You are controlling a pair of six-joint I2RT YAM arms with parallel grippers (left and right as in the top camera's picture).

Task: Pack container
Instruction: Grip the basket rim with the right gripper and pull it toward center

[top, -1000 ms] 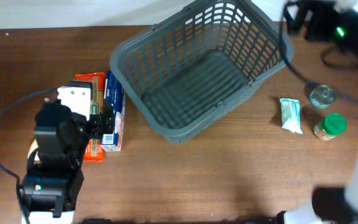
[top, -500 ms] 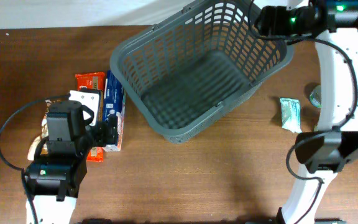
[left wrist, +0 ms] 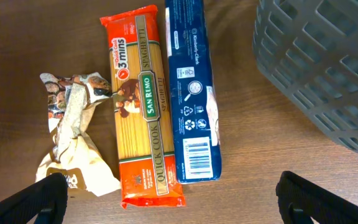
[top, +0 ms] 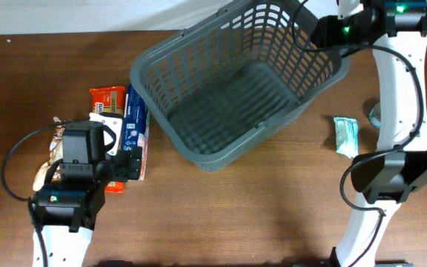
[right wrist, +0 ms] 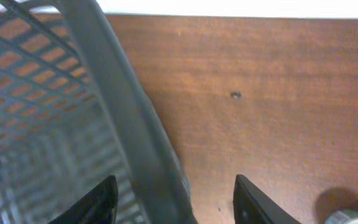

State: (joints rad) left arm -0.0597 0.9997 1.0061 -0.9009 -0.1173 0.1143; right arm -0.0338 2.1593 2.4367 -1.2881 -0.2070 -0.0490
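The container (top: 161,111), a big dark grey lattice basket, stands at the back centre of the table with nothing in it. My right gripper (top: 330,31) is at its far right corner. In the right wrist view, my right gripper (right wrist: 176,199) straddles the container's rim (right wrist: 117,106), jaws apart with a gap on each side. My left gripper (left wrist: 173,199) hangs wide open over an orange spaghetti packet (left wrist: 145,106), a blue packet (left wrist: 191,87) and a crumpled brown-and-white bag (left wrist: 73,137), holding nothing. These lie just left of the container's wall (left wrist: 328,68).
A white-and-green packet (top: 345,136) lies on the table right of the container. A metal can (top: 375,113) peeks out from behind the right arm. The left arm's base (top: 61,211) stands at the front left.
The right arm has swung in to the container's far right corner and its jaws have narrowed around the rim. The left wrist has shifted slightly toward the front.
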